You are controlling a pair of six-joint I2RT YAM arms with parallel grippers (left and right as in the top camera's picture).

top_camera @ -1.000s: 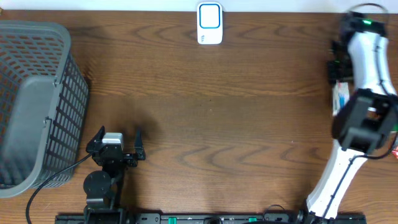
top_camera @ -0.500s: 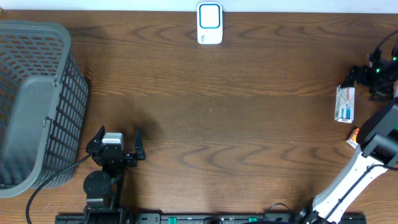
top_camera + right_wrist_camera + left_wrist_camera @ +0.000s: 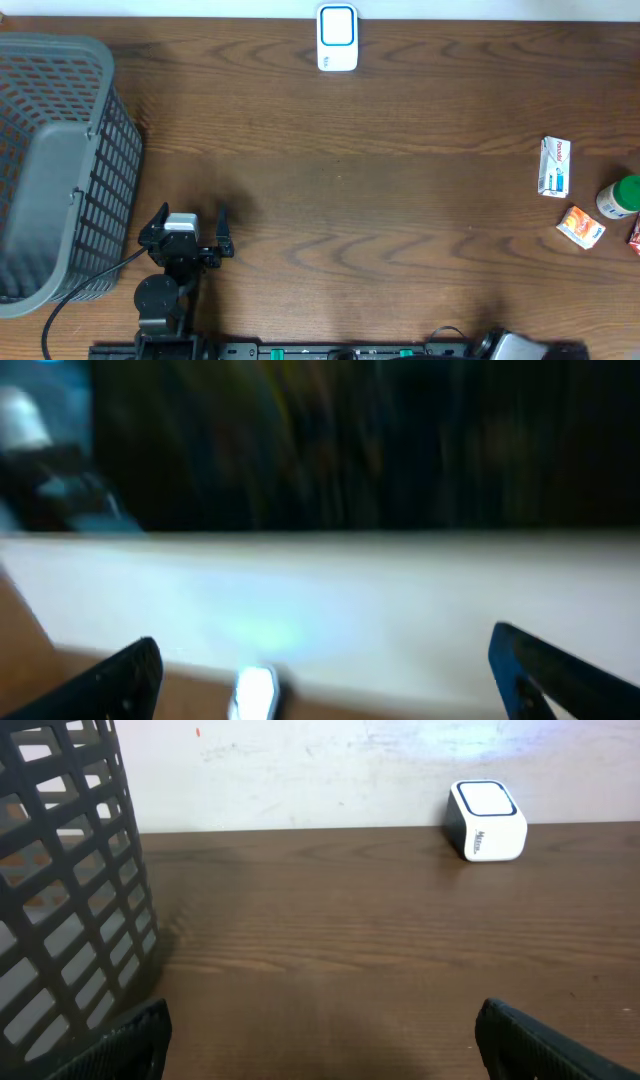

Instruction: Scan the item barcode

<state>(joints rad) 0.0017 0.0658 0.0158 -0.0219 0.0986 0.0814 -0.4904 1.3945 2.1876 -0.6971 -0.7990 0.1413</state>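
The right arm has swung out of the overhead view. A second ago it hung over the table's right edge, and now only a grey piece of its base shows at the bottom. The left arm, the basket and the scanner lie where they lay before.

At the far left a grey plastic basket (image 3: 50, 170) stands on the brown wooden table (image 3: 380, 180), and its latticed wall fills the left of the left wrist view. Just right of it, near the front edge, the left gripper (image 3: 190, 225) sits low. Its fingers (image 3: 130, 1040) are spread wide in its own camera, with bare wood between them.

At the middle of the far edge stands the scanner (image 3: 337, 38), a white block with a blue-rimmed face, against the pale wall. It is well apart from both arms.

Far to the right the white box (image 3: 555, 166), with blue and red print, lies flat on the table with nothing gripping it. Near it, toward the front, is an orange packet (image 3: 581, 226). Right of these a bottle (image 3: 620, 196) with a green cap stands at the edge of view, and a red packet (image 3: 635, 233) is cut off by the frame.

The right gripper (image 3: 320, 660) shows only in its own blurred camera. Its fingers (image 3: 120, 680) are released and wide apart, with nothing between them.
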